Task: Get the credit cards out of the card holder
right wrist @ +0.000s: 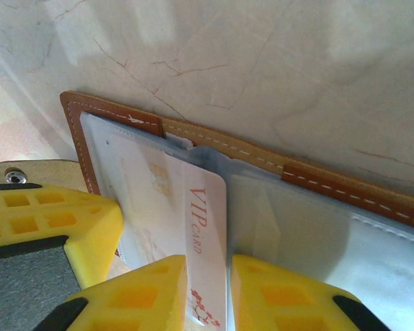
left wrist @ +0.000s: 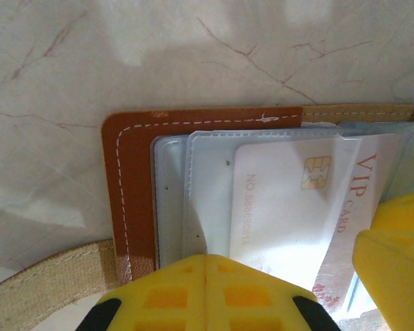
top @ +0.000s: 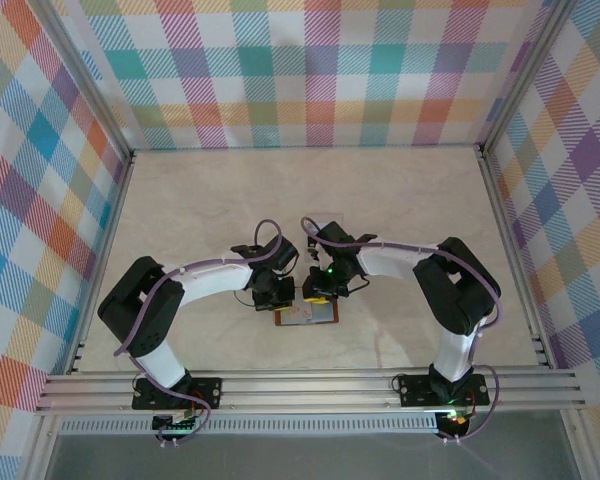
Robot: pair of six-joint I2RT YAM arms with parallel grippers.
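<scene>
Now I'm pinning card holder [left wrist: 134,186] flat with clenched left fingers [left wrist: 207,296], so right fingers [right wrist: 152,296] closing on credit card [right wrist: 207,221] can pull.

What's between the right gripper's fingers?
The VIP card, sticking partly out of the holder, lies in the gap of the right gripper. The right wrist view shows it.

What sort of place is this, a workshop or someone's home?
Probably a robot test booth, not a home: checked cloth walls, a metal frame, and a left arm and right arm bolted beside a pale marble-look table.
</scene>
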